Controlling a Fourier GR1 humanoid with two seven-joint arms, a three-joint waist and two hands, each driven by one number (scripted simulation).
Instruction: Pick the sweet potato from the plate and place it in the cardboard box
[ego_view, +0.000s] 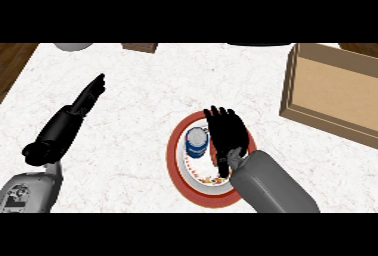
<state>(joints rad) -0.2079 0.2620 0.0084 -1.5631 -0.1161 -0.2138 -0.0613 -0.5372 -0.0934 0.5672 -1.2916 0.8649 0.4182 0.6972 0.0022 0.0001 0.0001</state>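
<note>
A red-rimmed plate (176, 150) with a white middle lies on the marble counter at centre right. My right hand (227, 132) hovers flat over the plate's right half, fingers straight and pointing away, thumb toward me. The sweet potato is mostly hidden beneath the hand and forearm; only a small orange bit (219, 178) shows by the wrist. A blue and white can-like thing (197, 142) stands on the plate just left of the hand. The open cardboard box (332, 92) sits at the right, apart from the plate. My left hand (90, 95) rests at the left, fingers straight.
A grey bowl (74, 46) and a brown block (140, 47) sit at the counter's far edge, with a dark object (258, 44) beside them. The counter's left edge (18, 70) borders dark wood. Bare marble lies between plate and box.
</note>
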